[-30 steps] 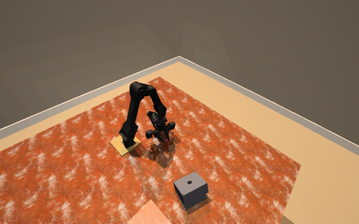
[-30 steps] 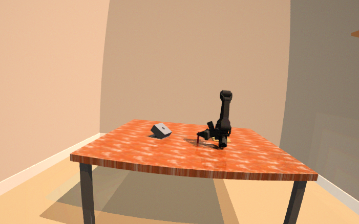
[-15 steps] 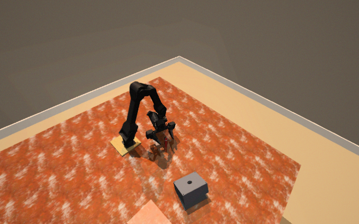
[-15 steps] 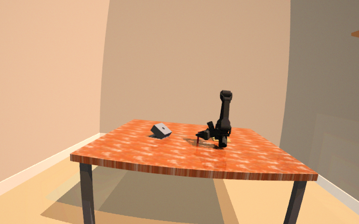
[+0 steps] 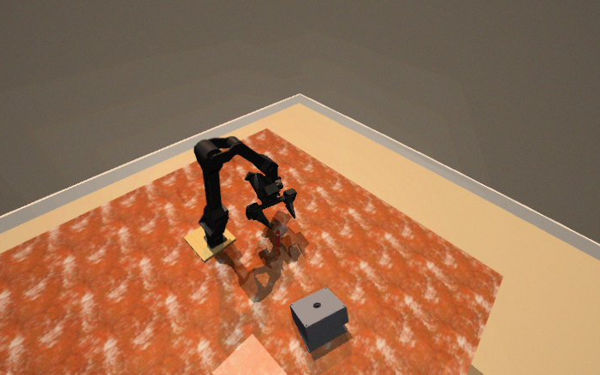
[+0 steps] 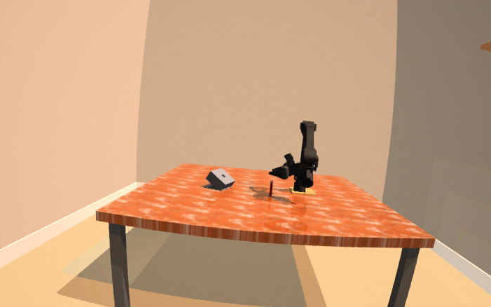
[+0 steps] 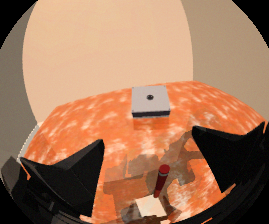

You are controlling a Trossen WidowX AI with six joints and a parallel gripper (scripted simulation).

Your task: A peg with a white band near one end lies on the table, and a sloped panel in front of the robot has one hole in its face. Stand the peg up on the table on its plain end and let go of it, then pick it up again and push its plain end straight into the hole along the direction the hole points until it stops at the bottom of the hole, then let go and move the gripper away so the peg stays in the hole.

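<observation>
The black arm (image 5: 211, 186) (image 6: 308, 141) is bent high over its base, its forearm angled downward. The gripper (image 5: 283, 223) (image 6: 270, 173) (image 7: 150, 137) is held wide open near the centre of the top view; its exact tilt is poorly shown.

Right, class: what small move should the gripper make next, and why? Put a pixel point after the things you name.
Probably ease forward and down until the open fingers straddle the peg (image 5: 277, 238) (image 6: 271, 188) (image 7: 161, 181), then close. The peg stands upright, free of the fingers, and the hole (image 5: 317, 305) (image 6: 223, 175) (image 7: 150, 97) is unfilled.
</observation>
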